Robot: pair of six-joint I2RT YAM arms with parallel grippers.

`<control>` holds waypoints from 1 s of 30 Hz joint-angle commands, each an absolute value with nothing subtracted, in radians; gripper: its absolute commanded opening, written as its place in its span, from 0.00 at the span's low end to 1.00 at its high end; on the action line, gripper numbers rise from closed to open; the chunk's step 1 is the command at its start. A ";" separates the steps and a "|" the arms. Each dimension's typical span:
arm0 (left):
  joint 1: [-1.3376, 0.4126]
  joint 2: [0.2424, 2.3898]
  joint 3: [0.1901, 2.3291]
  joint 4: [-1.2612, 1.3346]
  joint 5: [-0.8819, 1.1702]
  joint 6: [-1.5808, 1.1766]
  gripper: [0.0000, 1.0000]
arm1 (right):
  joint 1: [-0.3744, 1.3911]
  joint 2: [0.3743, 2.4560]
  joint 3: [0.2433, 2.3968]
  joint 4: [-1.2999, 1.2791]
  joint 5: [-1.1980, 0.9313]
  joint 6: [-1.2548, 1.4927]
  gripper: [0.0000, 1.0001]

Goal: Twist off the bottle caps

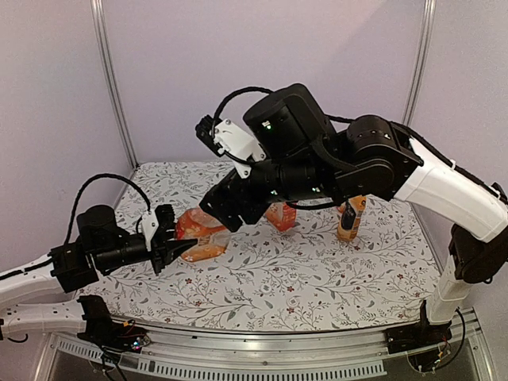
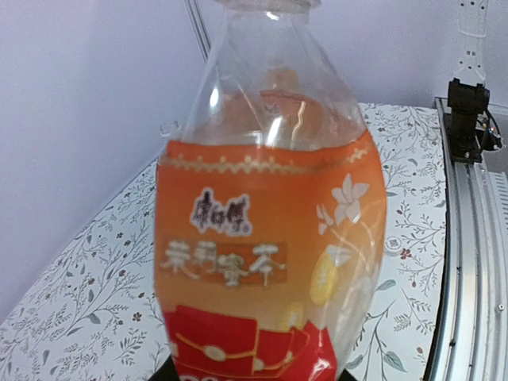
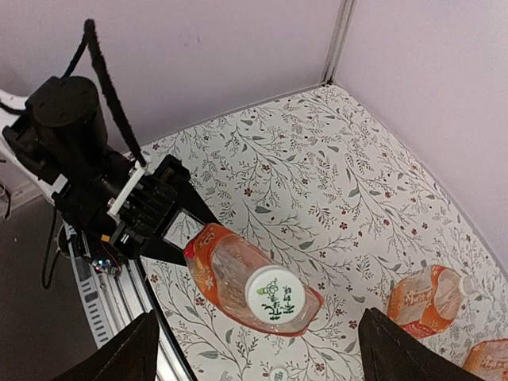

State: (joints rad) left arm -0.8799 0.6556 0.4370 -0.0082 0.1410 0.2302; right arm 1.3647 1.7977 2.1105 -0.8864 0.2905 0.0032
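Right gripper (image 3: 259, 316) hangs released, its two dark fingers spread wide with nothing between them, and straight below, dead centre in the gap, sits the bottle cap (image 3: 274, 295); that's the relation that matters, the cap's flat top faces right up at this gripper, so the long axis of the held bottle (image 3: 226, 268) runs from the left gripper (image 1: 184, 249) up toward the right one, tilted, neck end raised; a straight descent along that line looks like what the next grab calls for; the right arm is plainly the nearer one to the cap, the left is busy at the other end; the cap itself is a small white round screw top with a green printed motif on its face, seated on the neck as far as I can tell; the held bottle is clear thin plastic, rounded at the shoulders, glossy, wrapped in an orange-and-red label with pale lettering and a flower, likely slick and a bit springy under pressure; the left gripper is clenched on that bottle's lower end, black jaws either side of the base; outward now, the worktop (image 1: 317, 286) wears a pale cloth printed with leafy sprigs; a second bottle (image 3: 425, 300) lies on its side well apart to the right in the right wrist view, neck end pointing away; in the overhead view an orange-labelled bottle (image 1: 350, 216) seems to stand near the back, its top hidden by the arm.
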 commanded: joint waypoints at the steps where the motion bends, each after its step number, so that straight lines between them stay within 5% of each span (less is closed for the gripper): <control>1: -0.896 0.669 0.428 0.078 0.088 0.210 0.09 | 1.358 1.791 2.144 -0.981 0.408 0.437 0.85; 21: -0.896 0.702 0.428 0.086 0.097 0.217 0.09 | 1.307 1.967 2.363 -1.092 0.345 0.503 0.63; 27: -0.897 0.706 0.428 0.086 0.099 0.218 0.09 | 1.298 1.996 2.375 -1.092 0.301 0.488 0.46; 30: -0.896 0.707 0.428 0.086 0.098 0.218 0.09 | 1.295 1.999 2.373 -1.100 0.298 0.481 0.29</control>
State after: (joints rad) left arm -0.8818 0.7044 0.4358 0.0620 0.0959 0.2226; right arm 1.3014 1.9823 2.3474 -1.0771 0.3183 0.4873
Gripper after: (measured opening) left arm 0.302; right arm 0.375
